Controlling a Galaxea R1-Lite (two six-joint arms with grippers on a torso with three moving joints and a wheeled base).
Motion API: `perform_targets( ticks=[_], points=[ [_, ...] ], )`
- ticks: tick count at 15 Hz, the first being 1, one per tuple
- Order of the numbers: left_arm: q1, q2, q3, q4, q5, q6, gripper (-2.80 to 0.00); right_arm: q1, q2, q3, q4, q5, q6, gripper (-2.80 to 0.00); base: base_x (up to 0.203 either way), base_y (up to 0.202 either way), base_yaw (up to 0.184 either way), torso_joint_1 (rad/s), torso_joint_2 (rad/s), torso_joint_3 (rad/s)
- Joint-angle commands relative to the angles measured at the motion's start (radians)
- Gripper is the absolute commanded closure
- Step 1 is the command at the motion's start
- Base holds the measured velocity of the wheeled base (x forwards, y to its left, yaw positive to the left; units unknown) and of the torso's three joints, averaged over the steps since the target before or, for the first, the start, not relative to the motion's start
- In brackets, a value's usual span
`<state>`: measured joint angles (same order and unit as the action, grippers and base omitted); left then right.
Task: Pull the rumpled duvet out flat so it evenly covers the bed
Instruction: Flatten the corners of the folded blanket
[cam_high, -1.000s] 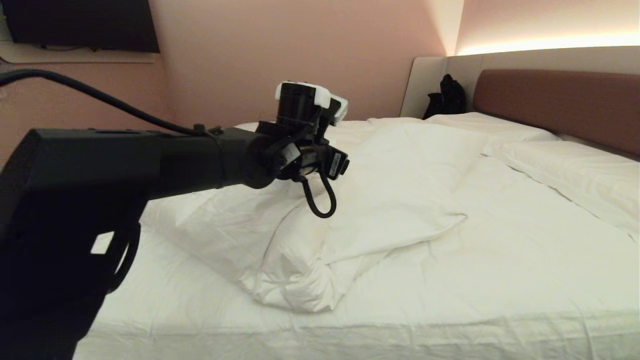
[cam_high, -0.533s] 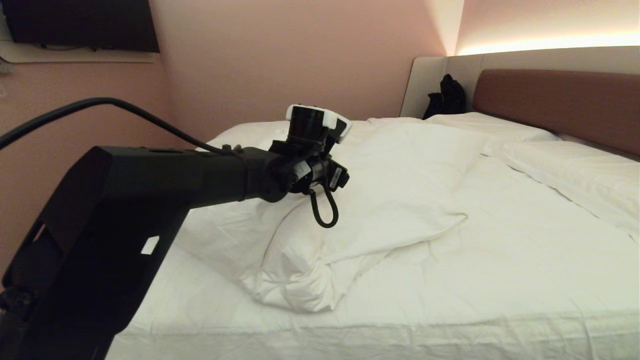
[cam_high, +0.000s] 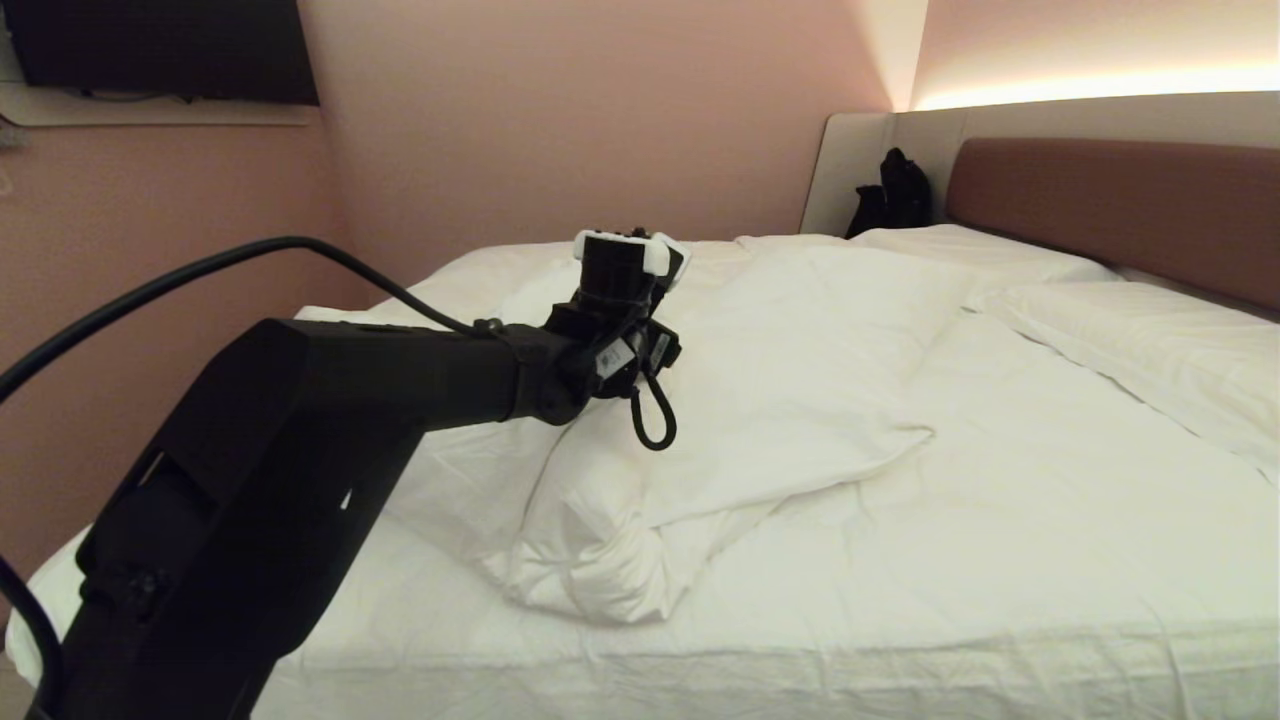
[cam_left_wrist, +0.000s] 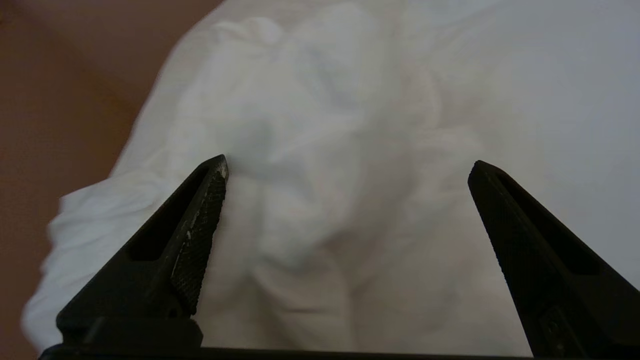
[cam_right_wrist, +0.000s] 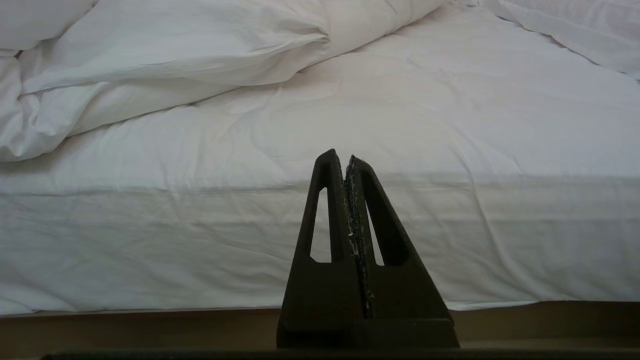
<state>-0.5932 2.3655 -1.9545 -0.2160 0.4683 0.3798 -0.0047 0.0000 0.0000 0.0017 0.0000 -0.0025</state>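
While poised above bunched duvet (cam_left_wrist: 320, 200), left gripper (cam_left_wrist: 348, 167) spread wide, empty. Fold directly below fingertips. Right gripper (cam_right_wrist: 347, 159) pressed together, parked beside bed (cam_right_wrist: 320, 240).

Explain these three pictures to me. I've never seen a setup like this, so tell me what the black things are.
A two-armed robot faces a bed. One picture is from its head; the others are from cameras behind each gripper. The black arm is its left; its left gripper hangs open above the bunched white duvet, holding nothing. The right gripper is shut and empty, low by the mattress side. Pillows lie by the brown headboard.
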Motion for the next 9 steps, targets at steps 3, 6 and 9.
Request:
perform_targets(
  ticks=[3, 6, 9],
  points=[
    [-0.041, -0.006, 0.008, -0.102, 0.126, 0.046, -2.80, 0.000, 0.002, 0.000, 0.000, 0.000, -0.001, 0.00, 0.000, 0.000, 0.000, 0.000, 0.00, 0.000],
    [-0.054, -0.004, 0.005, -0.084, 0.139, 0.050, -2.80, -0.001, 0.002, 0.000, 0.000, 0.000, 0.000, 0.00, 0.000, 0.000, 0.000, 0.000, 0.00, 0.000],
    [-0.047, 0.024, 0.002, -0.092, 0.136, 0.049, -2.80, 0.000, 0.002, 0.000, 0.000, 0.000, -0.001, 0.00, 0.000, 0.000, 0.000, 0.000, 0.00, 0.000]
  ],
)
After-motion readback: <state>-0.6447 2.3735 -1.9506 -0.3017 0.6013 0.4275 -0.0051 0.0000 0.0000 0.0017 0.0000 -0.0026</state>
